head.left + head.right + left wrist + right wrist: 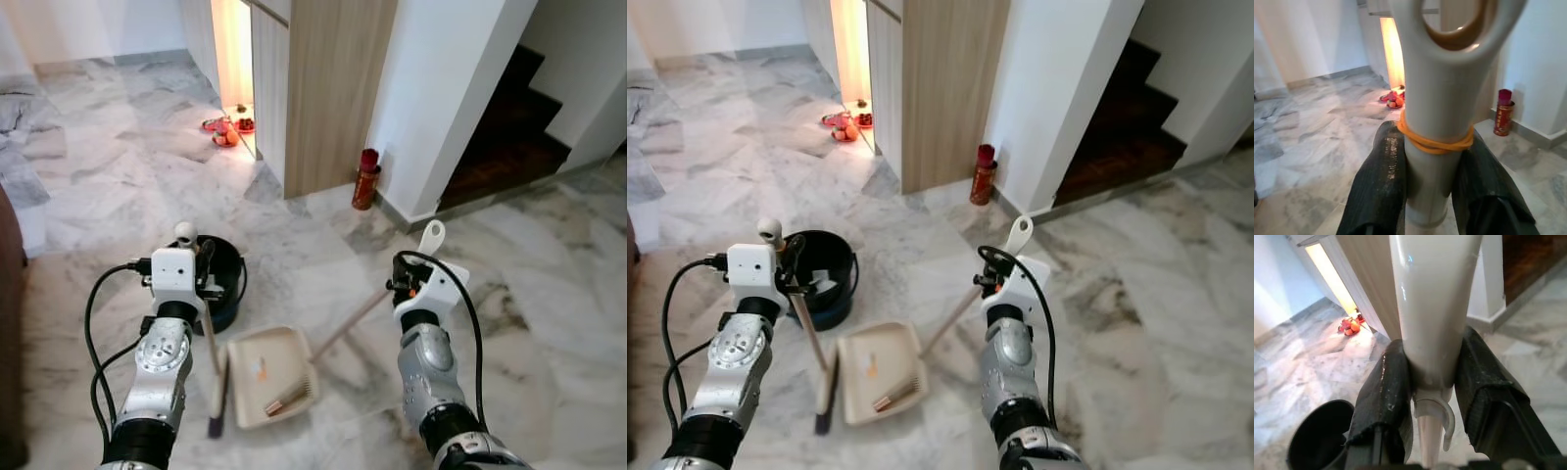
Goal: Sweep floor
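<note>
My left gripper (1432, 181) is shut on the pale handle of a long-handled broom (208, 338), just below an orange rubber band (1435, 142). The broom slants down to its dark bristle head (217, 409), which rests on the floor left of the dustpan. My right gripper (1432, 382) is shut on the long cream handle (358, 315) of the beige dustpan (269, 354). The pan lies flat on the marble floor between my arms. A small orange scrap (260, 369) and a brown piece (289, 399) lie in it.
A black bin (233, 279) stands just behind my left wrist. A red canister (366, 179) sits at the foot of a wooden panel (333, 88) and white wall. Red and orange items (227, 127) lie by a lit gap. Dark stairs (509, 117) rise at right.
</note>
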`<state>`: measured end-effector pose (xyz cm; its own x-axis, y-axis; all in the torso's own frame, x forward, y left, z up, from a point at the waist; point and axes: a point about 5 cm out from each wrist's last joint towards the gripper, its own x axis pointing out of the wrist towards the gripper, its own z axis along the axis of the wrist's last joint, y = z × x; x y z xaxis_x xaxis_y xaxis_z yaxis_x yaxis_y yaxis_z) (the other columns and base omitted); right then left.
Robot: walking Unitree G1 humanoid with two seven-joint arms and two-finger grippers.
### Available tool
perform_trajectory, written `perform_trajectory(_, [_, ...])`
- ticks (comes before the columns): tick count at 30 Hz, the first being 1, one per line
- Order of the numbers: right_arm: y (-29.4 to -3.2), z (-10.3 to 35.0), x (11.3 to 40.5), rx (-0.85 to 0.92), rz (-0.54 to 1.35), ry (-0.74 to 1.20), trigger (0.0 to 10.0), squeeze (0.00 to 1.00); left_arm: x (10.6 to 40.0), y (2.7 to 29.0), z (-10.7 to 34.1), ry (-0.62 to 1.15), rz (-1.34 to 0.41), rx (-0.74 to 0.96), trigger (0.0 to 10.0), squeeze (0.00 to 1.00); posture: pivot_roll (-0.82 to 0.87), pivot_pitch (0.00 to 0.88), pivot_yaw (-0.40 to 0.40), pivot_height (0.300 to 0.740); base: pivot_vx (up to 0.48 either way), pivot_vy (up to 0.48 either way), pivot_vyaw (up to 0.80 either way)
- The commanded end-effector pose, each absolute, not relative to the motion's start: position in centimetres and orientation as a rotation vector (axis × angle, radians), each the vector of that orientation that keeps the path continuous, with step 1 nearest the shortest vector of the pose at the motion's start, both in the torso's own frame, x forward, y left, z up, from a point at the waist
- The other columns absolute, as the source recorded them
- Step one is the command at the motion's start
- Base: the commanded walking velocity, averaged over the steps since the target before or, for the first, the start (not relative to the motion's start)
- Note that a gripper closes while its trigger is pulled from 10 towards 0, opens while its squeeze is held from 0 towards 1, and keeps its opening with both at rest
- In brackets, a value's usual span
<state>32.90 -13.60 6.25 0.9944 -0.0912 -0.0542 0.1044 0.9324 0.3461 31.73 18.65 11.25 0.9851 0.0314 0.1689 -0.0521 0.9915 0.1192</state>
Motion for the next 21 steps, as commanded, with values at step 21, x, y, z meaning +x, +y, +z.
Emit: perform_trajectory(21, [-13.53, 6.98, 33.31, 0.362, -0.094, 0.011, 10.0, 0.00, 32.00, 17.61, 12.21, -0.218, -0.002, 0.115, 10.0, 0.00, 0.08, 0.001, -0.046, 0.740, 0.000, 0.194, 0.00])
